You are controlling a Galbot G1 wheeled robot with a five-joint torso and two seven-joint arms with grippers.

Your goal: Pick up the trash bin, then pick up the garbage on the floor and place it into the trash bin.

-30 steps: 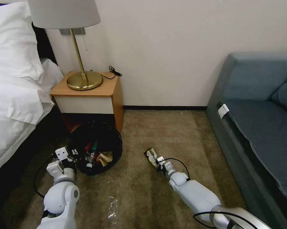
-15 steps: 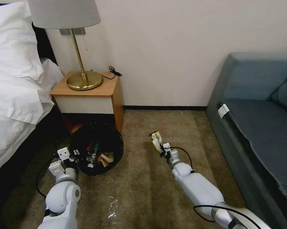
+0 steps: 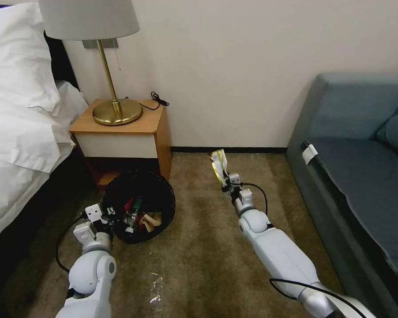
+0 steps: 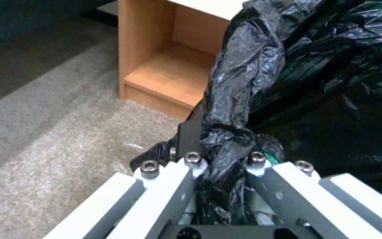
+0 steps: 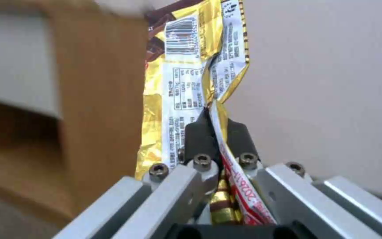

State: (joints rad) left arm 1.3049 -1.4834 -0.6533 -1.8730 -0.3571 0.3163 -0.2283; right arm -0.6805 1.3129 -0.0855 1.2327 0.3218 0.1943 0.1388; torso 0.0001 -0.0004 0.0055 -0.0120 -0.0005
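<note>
The trash bin [image 3: 167, 198], lined with a black bag, tilts toward me beside the nightstand, with red, green and brown garbage [image 3: 139, 218] inside. My left gripper [image 3: 107, 213] is shut on the bag at the bin's left rim; the left wrist view shows my left gripper [image 4: 222, 149] pinching the crumpled black bag [image 4: 253, 66]. My right gripper [image 3: 227, 179] is held above the carpet floor [image 3: 199, 247], right of the bin, shut on a gold-and-white wrapper [image 3: 218, 161]. In the right wrist view, my right gripper [image 5: 215, 129] clamps the wrapper [image 5: 186, 66] at its lower edge.
A wooden nightstand [image 3: 133, 132] with a brass lamp [image 3: 115, 110] stands behind the bin, and a bed [image 3: 18, 123] lies at the left. A blue-grey sofa [image 3: 358, 168] lines the right side. A shiny tape strip [image 3: 155, 287] lies on the carpet between my arms.
My right gripper has lifted the gold wrapper off the carpet and carried it up and farther from me. The left gripper and the bin have shifted slightly to the right.
</note>
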